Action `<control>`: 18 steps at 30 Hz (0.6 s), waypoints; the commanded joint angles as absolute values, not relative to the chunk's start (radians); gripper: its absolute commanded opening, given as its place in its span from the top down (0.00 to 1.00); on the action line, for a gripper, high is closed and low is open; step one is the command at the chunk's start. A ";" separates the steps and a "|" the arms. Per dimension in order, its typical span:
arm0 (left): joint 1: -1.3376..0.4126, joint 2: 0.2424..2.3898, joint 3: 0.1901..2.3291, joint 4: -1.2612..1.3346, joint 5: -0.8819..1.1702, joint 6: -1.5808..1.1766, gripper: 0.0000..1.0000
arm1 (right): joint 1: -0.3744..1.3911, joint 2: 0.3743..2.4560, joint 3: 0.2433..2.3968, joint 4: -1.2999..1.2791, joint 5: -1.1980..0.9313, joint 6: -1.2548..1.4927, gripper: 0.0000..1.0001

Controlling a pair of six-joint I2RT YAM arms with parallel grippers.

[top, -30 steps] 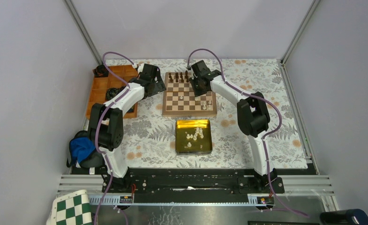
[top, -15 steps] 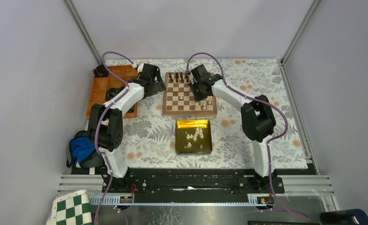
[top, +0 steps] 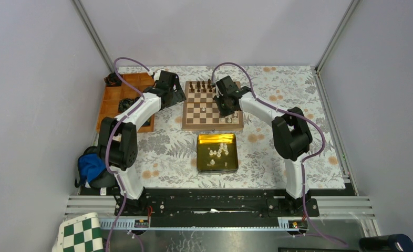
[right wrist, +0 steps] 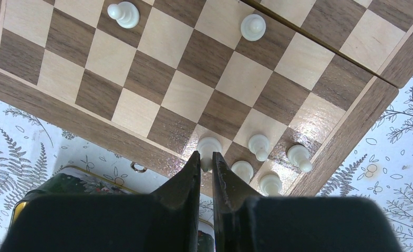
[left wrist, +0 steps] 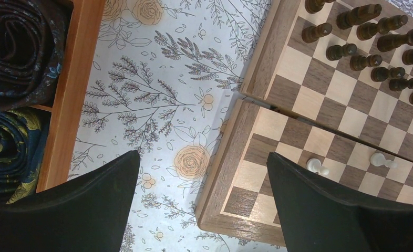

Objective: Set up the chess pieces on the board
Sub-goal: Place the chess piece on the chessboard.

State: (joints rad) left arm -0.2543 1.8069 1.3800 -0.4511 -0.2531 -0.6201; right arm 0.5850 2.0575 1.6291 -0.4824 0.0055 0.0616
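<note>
The board point(top: 186, 126) lies at the back middle of the table. Dark pieces point(top: 200, 86) stand along its far rows. My right gripper point(right wrist: 206, 156) is shut on a cream-white piece point(right wrist: 209, 146) and holds it over the board's near right squares. Several more white pieces point(right wrist: 258, 145) stand close by in that corner, and two pawns point(right wrist: 124, 13) stand further in. In the top view the right gripper point(top: 228, 109) is over the board's right half. My left gripper point(left wrist: 203, 155) is open and empty over the board's left rim point(left wrist: 223, 173), and it also shows in the top view point(top: 176, 95).
A gold tin point(top: 200, 157) holding several white pieces sits in front of the board. An orange compartment tray point(top: 121, 97) with rolled cloths point(left wrist: 15, 47) is at the left. A green-and-white checkered mat point(top: 81, 236) lies off the near left. A blue cloth point(top: 91, 165) sits by the left arm.
My right gripper has moved from the board's far right part toward its near right squares, and its elbow has swung right. The left arm has not moved.
</note>
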 commanded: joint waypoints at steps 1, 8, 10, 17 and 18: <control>-0.250 1.777 1.379 -0.448 -0.253 -0.620 0.01 | 0.597 1.988 1.622 -0.459 -0.006 0.073 0.96; -0.250 1.779 1.380 -0.447 -0.253 -0.621 0.01 | 0.599 1.982 1.614 -0.459 -0.005 0.075 0.96; -0.249 1.779 1.380 -0.447 -0.253 -0.622 0.01 | 0.601 1.980 1.614 -0.460 -0.005 0.074 0.96; -0.250 1.781 1.383 -0.448 -0.251 -0.621 0.01 | 0.604 1.973 1.612 -0.464 -0.005 0.075 0.96; -0.250 1.780 1.382 -0.448 -0.251 -0.622 0.01 | 0.604 1.971 1.610 -0.463 -0.006 0.074 0.96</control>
State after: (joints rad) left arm -0.2543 1.8069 1.3800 -0.4511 -0.2527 -0.6205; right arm 0.5907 2.0457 1.6154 -0.4767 0.0055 0.0681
